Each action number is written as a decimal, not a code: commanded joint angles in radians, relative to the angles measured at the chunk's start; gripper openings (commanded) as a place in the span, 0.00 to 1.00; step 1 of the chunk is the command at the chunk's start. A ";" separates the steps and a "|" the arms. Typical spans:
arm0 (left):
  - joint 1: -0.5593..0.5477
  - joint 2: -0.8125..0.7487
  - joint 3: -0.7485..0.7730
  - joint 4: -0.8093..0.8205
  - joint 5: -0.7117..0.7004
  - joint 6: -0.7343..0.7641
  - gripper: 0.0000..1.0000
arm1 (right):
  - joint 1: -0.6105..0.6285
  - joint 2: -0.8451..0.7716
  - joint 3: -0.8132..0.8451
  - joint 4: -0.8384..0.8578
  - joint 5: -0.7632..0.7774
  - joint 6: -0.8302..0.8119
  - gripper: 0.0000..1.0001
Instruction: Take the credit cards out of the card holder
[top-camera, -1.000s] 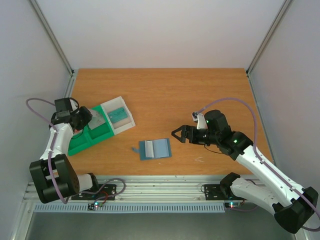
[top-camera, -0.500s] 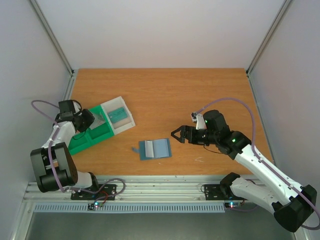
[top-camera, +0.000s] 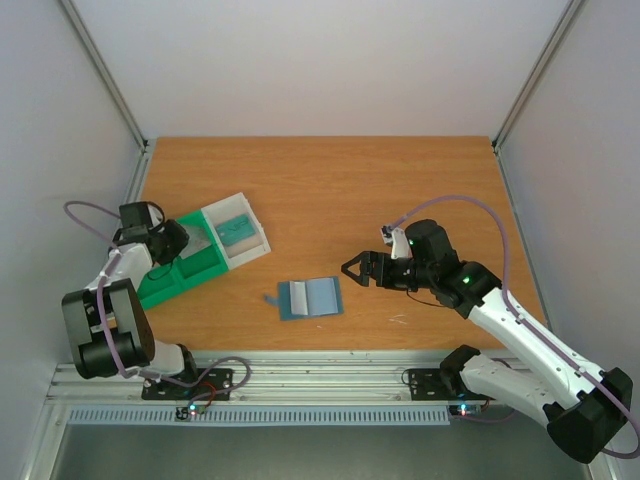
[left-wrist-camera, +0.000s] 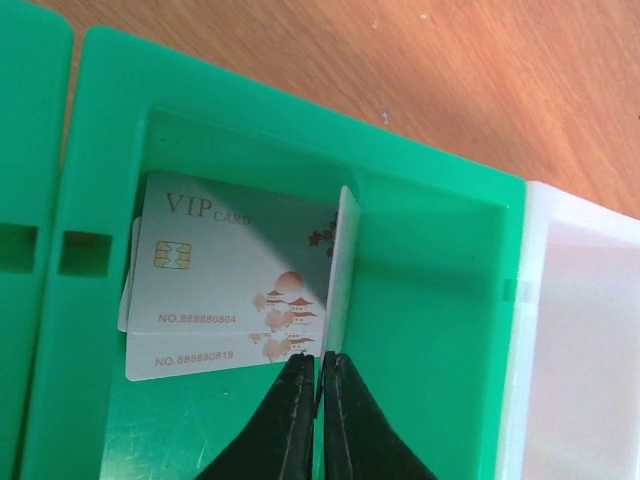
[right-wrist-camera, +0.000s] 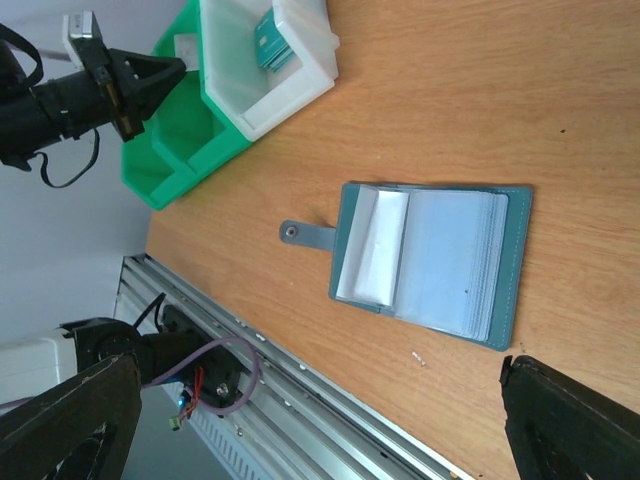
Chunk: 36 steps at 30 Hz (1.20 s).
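Wooden table (top-camera: 330, 180), white walls (top-camera: 320, 60); left jaws pinch a card (left-wrist-camera: 341, 270) upright in green tray (left-wrist-camera: 440, 250), right jaws gape

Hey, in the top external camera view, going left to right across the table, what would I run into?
Green tray → white tray → blue card holder → right pincer.

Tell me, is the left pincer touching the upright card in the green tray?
Touching. Left wrist view: the left pincer clamps the upright card at its lower edge, no gap.
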 joint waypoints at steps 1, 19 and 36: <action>0.007 0.029 -0.023 0.067 -0.027 0.004 0.08 | 0.000 0.008 -0.001 0.020 -0.006 -0.010 0.99; 0.007 -0.022 0.034 -0.065 -0.086 -0.008 0.45 | 0.001 0.015 0.029 -0.040 0.026 -0.026 0.98; 0.007 -0.210 0.158 -0.273 0.012 0.034 0.99 | 0.000 0.018 0.120 -0.170 0.132 -0.051 0.98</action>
